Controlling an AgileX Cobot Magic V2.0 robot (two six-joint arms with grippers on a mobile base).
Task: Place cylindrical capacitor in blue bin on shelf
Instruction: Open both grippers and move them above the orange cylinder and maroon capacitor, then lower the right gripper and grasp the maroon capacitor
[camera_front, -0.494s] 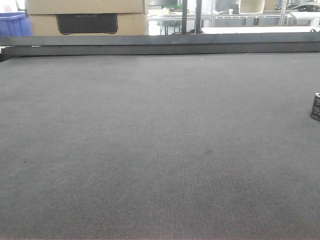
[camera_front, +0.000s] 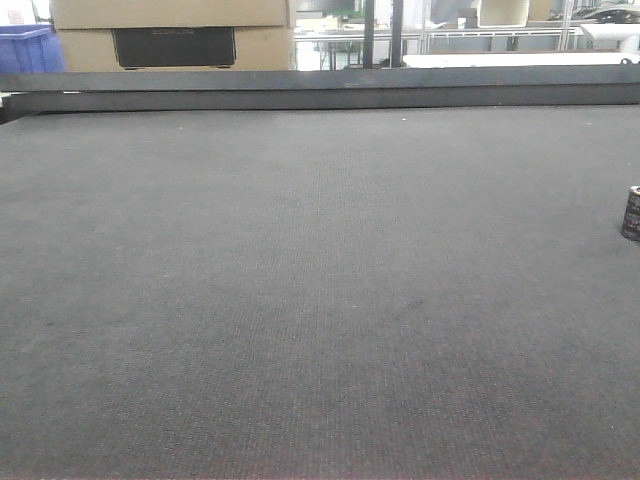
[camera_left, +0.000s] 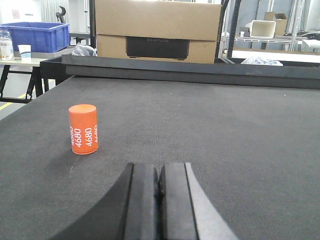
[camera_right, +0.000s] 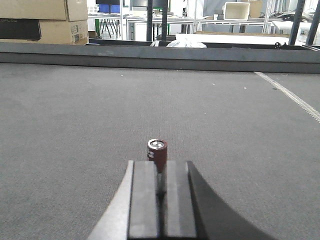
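We find the cylindrical capacitor (camera_front: 632, 213) upright on the table mat (camera_front: 320, 300) at the far right edge of the front view, well before the raised rail (camera_front: 320, 90) along the mat's far side. From the right wrist it stands just ahead of the right gripper (camera_right: 161, 187), in line with its tips. A marked cylinder (camera_left: 83, 129) stands on the mat ahead and left of the left gripper (camera_left: 159, 185), apart from it. Behind the rail sits a cardboard box (camera_left: 157, 27); further left, a bin (camera_left: 36, 36) rests on a side table (camera_left: 25, 61).
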